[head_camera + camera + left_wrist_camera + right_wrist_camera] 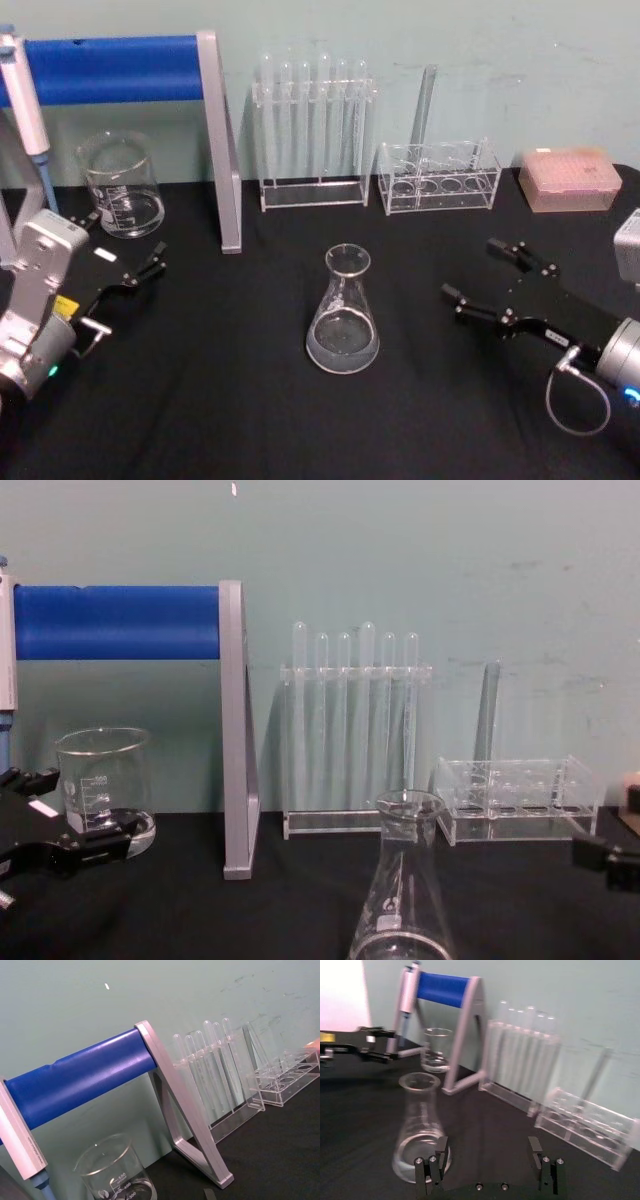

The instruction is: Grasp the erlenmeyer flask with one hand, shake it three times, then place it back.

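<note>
Because the erlenmeyer flask (pixel 343 325), upright on the table (pixel 200 400) in front of the test-tube rack (pixel 315 92), is thin, slick, light glass, I'd have the released right pincer (pixel 470 268), in front and right of that rack, pinch its narrow neck gently, while the left pincer (pixel 125 250) idles released, front-left of it.

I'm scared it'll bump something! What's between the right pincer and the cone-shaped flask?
Nothing is in the way. The head view shows bare black tablecloth between the open right pincer and the erlenmeyer flask.
</note>
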You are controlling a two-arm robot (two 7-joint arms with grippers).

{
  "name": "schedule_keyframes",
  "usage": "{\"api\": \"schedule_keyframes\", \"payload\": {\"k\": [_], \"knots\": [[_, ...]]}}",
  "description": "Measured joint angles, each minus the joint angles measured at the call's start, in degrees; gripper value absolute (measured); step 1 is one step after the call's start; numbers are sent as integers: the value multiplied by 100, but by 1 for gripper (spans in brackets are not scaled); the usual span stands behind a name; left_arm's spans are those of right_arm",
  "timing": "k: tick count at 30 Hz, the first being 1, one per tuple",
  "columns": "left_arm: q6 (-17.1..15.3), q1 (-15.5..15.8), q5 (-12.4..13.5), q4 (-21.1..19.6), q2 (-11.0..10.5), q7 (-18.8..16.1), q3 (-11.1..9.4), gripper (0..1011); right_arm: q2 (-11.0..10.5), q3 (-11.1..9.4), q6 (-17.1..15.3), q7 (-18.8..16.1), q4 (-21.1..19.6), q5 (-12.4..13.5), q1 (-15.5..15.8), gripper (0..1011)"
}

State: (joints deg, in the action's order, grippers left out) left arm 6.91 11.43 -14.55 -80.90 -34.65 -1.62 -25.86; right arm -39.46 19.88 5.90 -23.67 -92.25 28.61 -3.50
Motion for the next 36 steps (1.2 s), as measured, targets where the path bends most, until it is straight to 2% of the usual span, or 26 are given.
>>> {"api": "schedule_keyframes", "payload": {"k": [8, 10, 15, 23, 36], "knots": [[0, 0, 0, 0, 0, 0, 0, 1001, 71, 123, 39, -627, 9, 108, -79, 1000], [0, 0, 0, 0, 0, 0, 0, 1001, 129, 177, 30, -852, 55, 149, -143, 1000], [0, 0, 0, 0, 0, 0, 0, 1001, 264, 259, -43, -1170, 169, 218, -280, 1000], [0, 0, 0, 0, 0, 0, 0, 1001, 475, 445, -157, -1454, 441, 291, -569, 1000], [0, 0, 0, 0, 0, 0, 0, 1001, 791, 765, -177, -1611, 953, 196, -1099, 1000]]}}
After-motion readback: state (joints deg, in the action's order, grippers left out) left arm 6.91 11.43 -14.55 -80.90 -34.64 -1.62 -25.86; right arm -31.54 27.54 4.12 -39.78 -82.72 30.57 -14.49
